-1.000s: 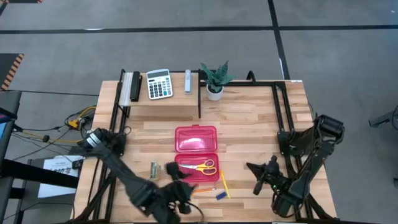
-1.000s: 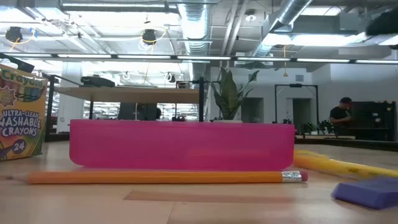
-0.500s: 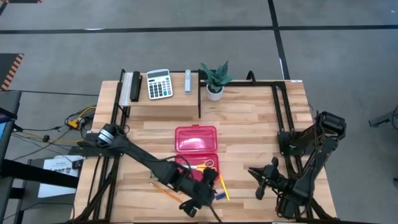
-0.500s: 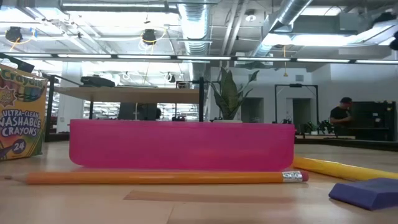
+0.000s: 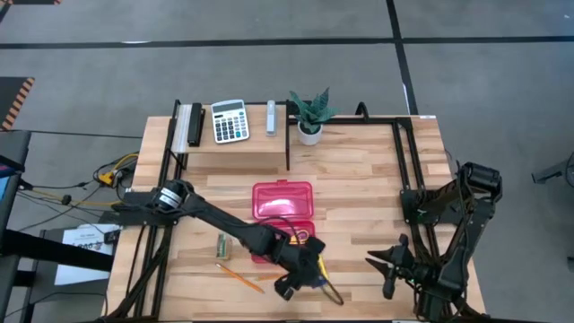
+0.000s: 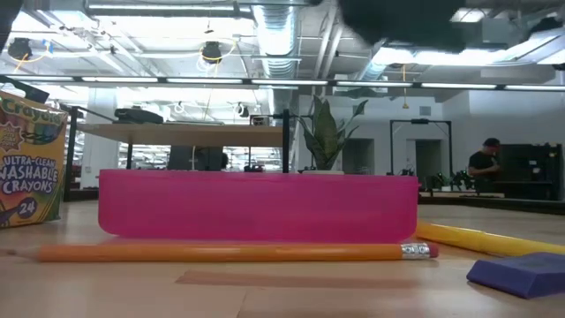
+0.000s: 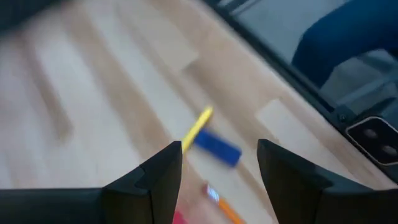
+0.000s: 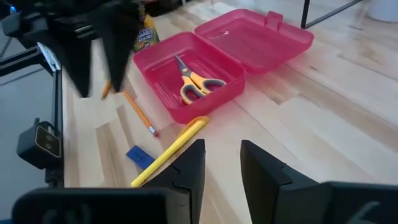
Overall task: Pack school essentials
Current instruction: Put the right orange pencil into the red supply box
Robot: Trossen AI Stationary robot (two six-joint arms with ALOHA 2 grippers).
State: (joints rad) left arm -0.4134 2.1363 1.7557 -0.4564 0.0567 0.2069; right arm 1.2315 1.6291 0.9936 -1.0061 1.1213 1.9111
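High view: the released left hand (image 5: pixel 300 283) is being held above the blue eraser (image 5: pixel 317 280) and yellow pen (image 5: pixel 323 266), which lie flat on the desk (image 5: pixel 359 179).

Open left tool (image 7: pixel 219 163) above blue eraser (image 7: pixel 217 147) touching yellow stick (image 7: pixel 196 128).

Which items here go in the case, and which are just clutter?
For the job: pink case, scissors, pencil, yellow stick, eraser, crayon box.
Clutter: calculator, plant.
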